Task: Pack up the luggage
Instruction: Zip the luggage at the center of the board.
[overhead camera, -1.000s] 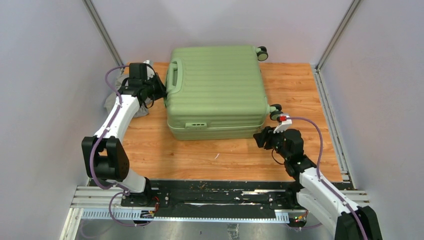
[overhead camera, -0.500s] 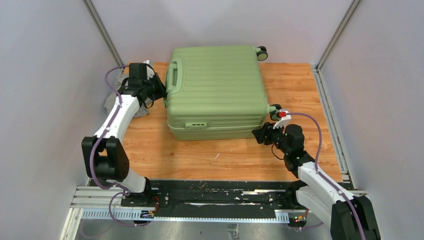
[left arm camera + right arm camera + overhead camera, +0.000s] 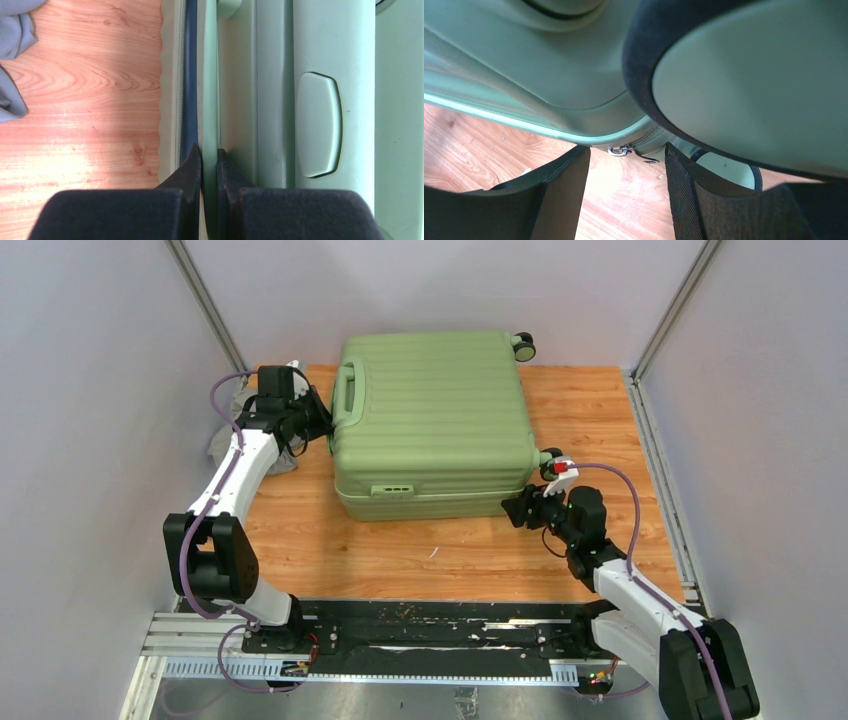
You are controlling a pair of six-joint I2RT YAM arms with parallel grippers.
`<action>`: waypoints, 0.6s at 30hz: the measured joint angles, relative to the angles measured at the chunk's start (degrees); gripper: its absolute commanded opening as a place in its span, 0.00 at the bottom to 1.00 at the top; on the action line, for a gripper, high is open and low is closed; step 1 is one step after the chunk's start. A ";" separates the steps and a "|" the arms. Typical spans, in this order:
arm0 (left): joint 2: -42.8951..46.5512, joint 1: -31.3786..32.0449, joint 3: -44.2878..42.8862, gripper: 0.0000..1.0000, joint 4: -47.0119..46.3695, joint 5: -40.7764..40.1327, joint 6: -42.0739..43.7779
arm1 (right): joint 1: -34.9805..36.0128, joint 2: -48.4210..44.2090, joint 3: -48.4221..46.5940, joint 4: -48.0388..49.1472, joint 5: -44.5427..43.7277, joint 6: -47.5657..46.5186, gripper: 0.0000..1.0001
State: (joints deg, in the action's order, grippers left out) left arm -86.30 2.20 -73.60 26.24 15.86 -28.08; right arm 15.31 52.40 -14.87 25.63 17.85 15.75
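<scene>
the luggage (image 3: 430, 420) lies flat and closed in the upper middle of the top view, on the wooden table (image 3: 600, 410). it is a big light-green case with lines running along its lid. its handle (image 3: 347, 390) is on the left side of the case. the upper wheel (image 3: 523, 345) sticks out at the upper right corner. the lower wheel (image 3: 550, 458) is at the lower right corner.

the left gripper (image 3: 322, 420) is at the left side of the case, just below the handle. in its own camera the two black fingers (image 3: 192, 165) are squeezed almost together, with only a thin slit between them. their tips are on either side of the thin green rim that runs up the side of the case. they seem to pinch it.

the right gripper (image 3: 512, 510) is at the lower right corner of the case, just beside the lower wheel. its jaws stand apart and hold nothing. in its own camera a small metal zipper pull (image 3: 620, 150) shows in the middle of the frame, just past the tips and in line with the gap between them. it hangs under the green edge of the case.

a grey cloth (image 3: 225, 445) lies bunched up at the left edge of the table.
</scene>
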 measured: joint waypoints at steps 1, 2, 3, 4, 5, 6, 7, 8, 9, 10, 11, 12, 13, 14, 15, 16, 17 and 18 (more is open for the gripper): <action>0.00 0.00 0.00 0.00 0.00 0.00 0.00 | 0.00 0.35 0.00 0.26 -0.02 -0.17 0.60; 0.00 0.00 0.00 0.00 0.02 0.00 0.00 | 0.00 0.50 0.00 0.33 -0.04 -0.26 0.60; 0.00 0.00 0.00 0.00 0.02 0.00 0.02 | 0.00 0.66 0.00 0.42 -0.09 -0.35 0.60; 0.00 0.00 0.00 0.00 0.02 0.00 0.00 | 0.00 0.74 0.00 0.48 -0.13 -0.37 0.60; 0.00 0.00 0.00 0.00 0.02 0.00 0.02 | 0.00 0.81 0.00 0.52 -0.17 -0.39 0.60; 0.00 0.00 0.00 0.00 0.02 0.00 0.02 | 0.00 0.87 0.00 0.55 -0.24 -0.39 0.60; 0.00 0.00 0.00 0.00 0.02 0.00 0.00 | 0.00 0.96 0.00 0.57 -0.28 -0.42 0.60; 0.00 0.00 0.00 0.00 0.02 0.02 0.00 | 0.00 1.09 0.00 0.61 -0.31 -0.42 0.60; 0.00 0.00 0.00 0.00 0.02 0.02 0.00 | 0.00 1.11 0.00 0.63 -0.31 -0.42 0.60; 0.00 0.00 0.00 0.00 0.02 0.02 0.00 | 0.00 1.14 0.00 0.63 -0.31 -0.42 0.59; 0.00 0.00 0.00 0.00 0.04 0.02 0.00 | 0.00 1.14 0.00 0.61 -0.31 -0.42 0.59; 0.00 0.00 -0.02 0.00 0.04 0.04 0.00 | 0.00 1.14 0.00 0.59 -0.31 -0.42 0.60; 0.00 0.00 -0.04 0.00 0.07 0.04 0.00 | 0.00 1.09 0.00 0.48 -0.37 -0.39 0.63; 0.00 0.00 -0.11 0.00 0.11 0.04 0.00 | 0.00 0.94 -0.04 0.11 -0.42 -0.35 0.67; 0.00 0.00 -0.11 0.00 0.11 0.04 0.00 | 0.00 0.55 -0.13 -0.48 -0.63 -0.37 0.70; 0.00 0.00 -0.20 0.00 0.17 0.04 0.00 | 0.00 0.02 -0.15 -1.18 -0.92 -0.17 0.71; 0.00 0.00 -0.26 0.00 0.24 0.04 0.00 | 0.00 -1.01 0.02 -1.99 -1.79 -0.09 0.72; 0.00 0.00 -0.31 0.00 0.26 0.04 0.00 | 0.00 -2.03 0.35 -2.38 -2.60 0.15 0.73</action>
State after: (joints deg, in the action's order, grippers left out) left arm -86.30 2.20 -73.91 26.50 15.90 -28.08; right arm 15.31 50.37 -14.52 23.24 15.25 15.90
